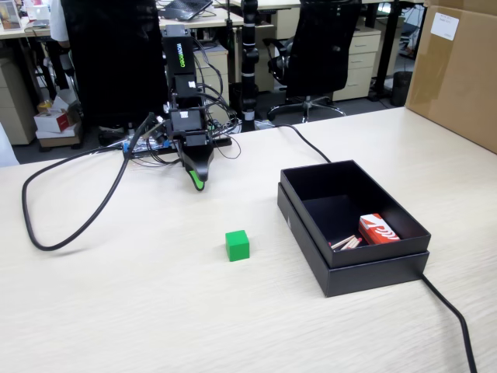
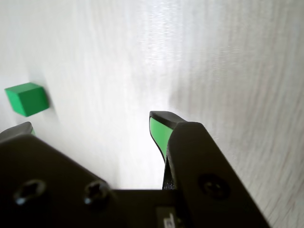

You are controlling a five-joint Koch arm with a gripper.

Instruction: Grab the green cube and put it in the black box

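**Cube loose on the table, pincer apart from it**

Nearest the fixed camera, a black cable (image 1: 454, 318) ran off the near right corner of the black box (image 1: 373, 268), whose front wall faced me. Inside it, at the right, I saw a red-and-white packet (image 1: 378, 229) and some pale sticks (image 1: 347, 243) just beside it. Left of the box, well apart from it, the green cube (image 1: 238, 245) sat alone on the pale wooden table (image 1: 116, 311). Farther back, my gripper (image 1: 199, 183) pointed down near the tabletop, far from the cube. From the wrist view I saw the gripper (image 2: 90, 124) with a clear gap between its green-lined tips, holding nothing; the cube (image 2: 26, 98) lay left and beyond them. A brown carton (image 1: 458, 70) stood far right.
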